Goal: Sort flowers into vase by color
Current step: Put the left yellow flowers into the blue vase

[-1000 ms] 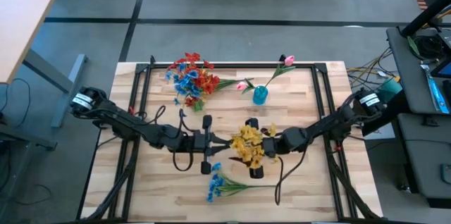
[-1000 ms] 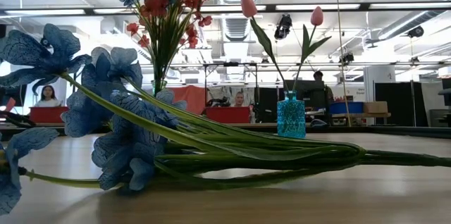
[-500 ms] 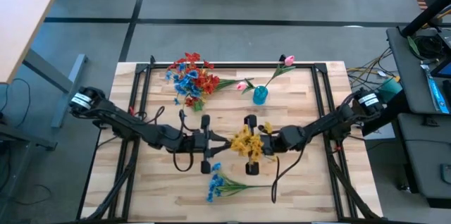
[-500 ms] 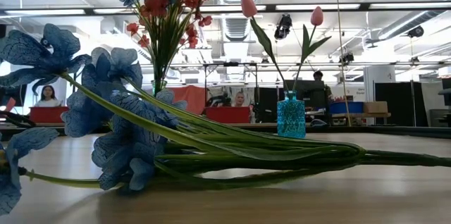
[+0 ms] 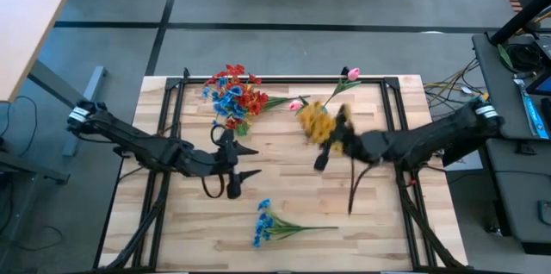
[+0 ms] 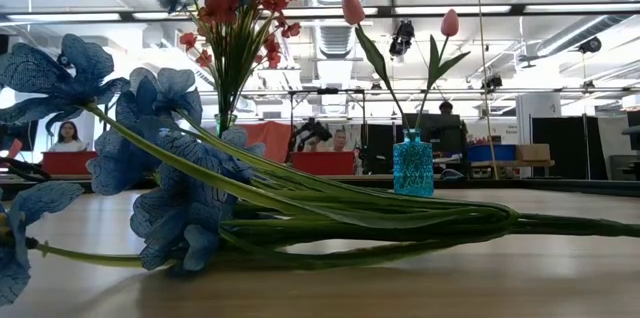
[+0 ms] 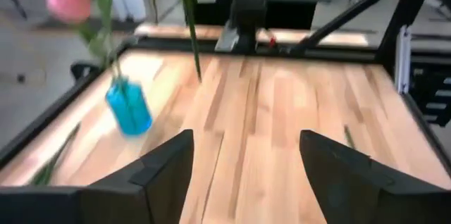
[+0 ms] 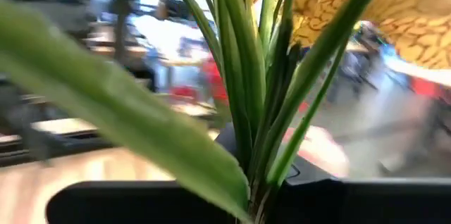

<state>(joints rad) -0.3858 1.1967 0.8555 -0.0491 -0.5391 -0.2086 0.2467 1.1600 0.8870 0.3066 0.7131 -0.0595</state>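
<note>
My right gripper point(image 5: 332, 140) is shut on a yellow flower spray point(image 5: 316, 122), high over the far middle of the table, above the small blue vase point(image 7: 129, 108). That vase holds two pink tulip buds point(image 5: 353, 74). My left gripper point(image 5: 250, 161) stands open and empty left of centre. A blue spray point(image 5: 267, 221) lies flat on the table near the front edge. A red and blue bunch point(image 5: 234, 93) stands in a vase at the far left. My right gripper pinches the bundle of green stems point(image 8: 248, 155) of the yellow spray between its two fingers, a little below the blooms point(image 8: 331, 9). It reaches in from the table's right. The spray is lifted clear of the table, and a dark strand, perhaps its stem point(image 5: 353, 192), trails toward the near edge.
A black frame point(image 5: 284, 80) runs around the wooden table top point(image 5: 413, 239). The blue spray fills the foreground of the low view point(image 6: 160, 188). People sit in the room behind the table point(image 6: 68, 136).
My right gripper has shut on the yellow spray at the table's middle and carried it up and toward the far edge, over the blue vase. My left gripper has opened, let the spray go, and drawn back toward the table's left edge.
</note>
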